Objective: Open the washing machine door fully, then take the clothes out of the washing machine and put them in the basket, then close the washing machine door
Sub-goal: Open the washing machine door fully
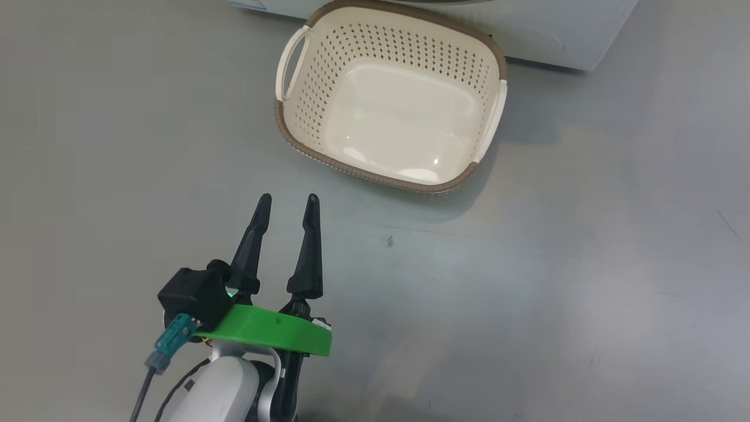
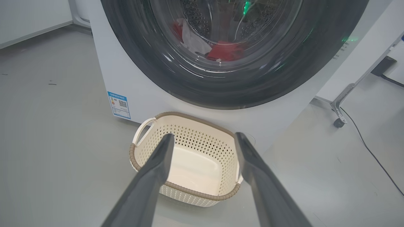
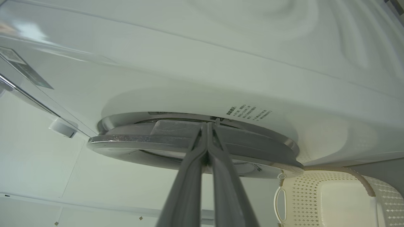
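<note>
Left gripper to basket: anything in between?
No. In the head view the stretch from the open left gripper to the basket near rim is bare grey floor.

Grey floor (image 1: 586,264), scuffed, small dark speck (image 1: 389,241) mid-frame. Left wrist view: metal leg (image 2: 344,94) on black caster (image 2: 339,123) off to right, thin black cable (image 2: 369,151) trailing across floor just beside it. White wall (image 2: 31,19) far left.

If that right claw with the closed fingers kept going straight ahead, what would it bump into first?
The washing machine door. The right gripper, shut, points its tips at the door's edge and seems to be at it or almost touching it, though depth is hard to judge.
</note>
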Controlling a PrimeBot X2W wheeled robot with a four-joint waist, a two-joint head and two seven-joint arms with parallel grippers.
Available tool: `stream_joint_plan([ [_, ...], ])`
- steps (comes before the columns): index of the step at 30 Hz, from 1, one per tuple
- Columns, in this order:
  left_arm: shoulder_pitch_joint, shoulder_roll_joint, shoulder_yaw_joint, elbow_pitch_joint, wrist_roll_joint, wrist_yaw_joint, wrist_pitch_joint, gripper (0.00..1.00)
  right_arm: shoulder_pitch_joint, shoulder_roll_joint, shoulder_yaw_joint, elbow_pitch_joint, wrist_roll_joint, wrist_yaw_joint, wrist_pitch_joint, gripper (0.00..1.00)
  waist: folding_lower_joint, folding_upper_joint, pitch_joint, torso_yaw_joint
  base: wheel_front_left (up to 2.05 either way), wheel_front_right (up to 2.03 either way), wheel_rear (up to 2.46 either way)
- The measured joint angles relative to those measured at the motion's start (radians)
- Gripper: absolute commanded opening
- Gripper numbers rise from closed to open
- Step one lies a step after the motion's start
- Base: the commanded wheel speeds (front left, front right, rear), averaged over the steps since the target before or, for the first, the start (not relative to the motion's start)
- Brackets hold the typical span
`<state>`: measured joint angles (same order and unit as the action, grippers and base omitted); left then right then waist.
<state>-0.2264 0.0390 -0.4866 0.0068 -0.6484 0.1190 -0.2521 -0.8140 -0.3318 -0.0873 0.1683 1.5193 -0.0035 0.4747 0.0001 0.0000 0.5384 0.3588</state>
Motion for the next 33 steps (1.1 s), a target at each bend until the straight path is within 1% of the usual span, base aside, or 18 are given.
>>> stream_joint_plan([
  [3,0.0,0.0,-0.006,-0.012,-0.003,0.0,0.0,1.0,-0.033,-0.003,0.007,0.005,0.002,-0.013,0.011,0.0,0.0,0.0,0.017,0.018,0.0,0.0,0.0],
  [5,0.0,-0.001,-0.008,-0.018,-0.005,0.0,0.0,1.0,-0.049,-0.014,0.023,0.008,-0.006,-0.026,0.025,0.0,0.0,0.0,0.028,0.029,0.0,0.0,0.0],
  [9,-0.001,-0.001,-0.016,-0.038,-0.015,0.0,0.0,1.0,-0.088,-0.014,0.025,0.02,0.0,-0.051,0.032,0.0,0.0,0.0,0.046,0.052,0.0,0.0,0.0],
  [12,-0.001,-0.002,-0.033,-0.048,-0.022,0.0,0.0,1.0,-0.121,-0.015,0.032,0.021,0.001,-0.055,0.049,0.0,-0.0001,0.0,0.057,0.068,0.0,0.0,0.0],
  [15,-0.001,-0.002,-0.037,-0.052,-0.027,0.0,0.0,1.0,-0.147,-0.016,0.041,0.022,0.001,-0.071,0.058,0.0,-0.0001,0.0,0.067,0.084,0.0,0.0,0.0],
  [20,0.0,-0.003,-0.046,-0.06,-0.04,0.0,0.0,1.0,-0.177,-0.033,0.062,0.034,-0.018,-0.08,0.067,0.0,-0.0001,0.0,0.082,0.11,0.0,0.0,0.0],
  [26,0.002,-0.004,-0.065,-0.075,-0.054,0.0,0.0,1.0,-0.219,-0.033,0.061,0.05,-0.017,-0.096,0.075,0.0,-0.0001,0.0,0.097,0.137,0.0,0.0,0.0],
  [33,0.002,-0.007,-0.091,-0.08,-0.052,0.0,0.0,1.0,-0.234,-0.044,0.06,0.076,-0.01,-0.105,0.097,0.0,-0.0001,0.0,0.106,0.165,0.0,0.0,0.0],
])
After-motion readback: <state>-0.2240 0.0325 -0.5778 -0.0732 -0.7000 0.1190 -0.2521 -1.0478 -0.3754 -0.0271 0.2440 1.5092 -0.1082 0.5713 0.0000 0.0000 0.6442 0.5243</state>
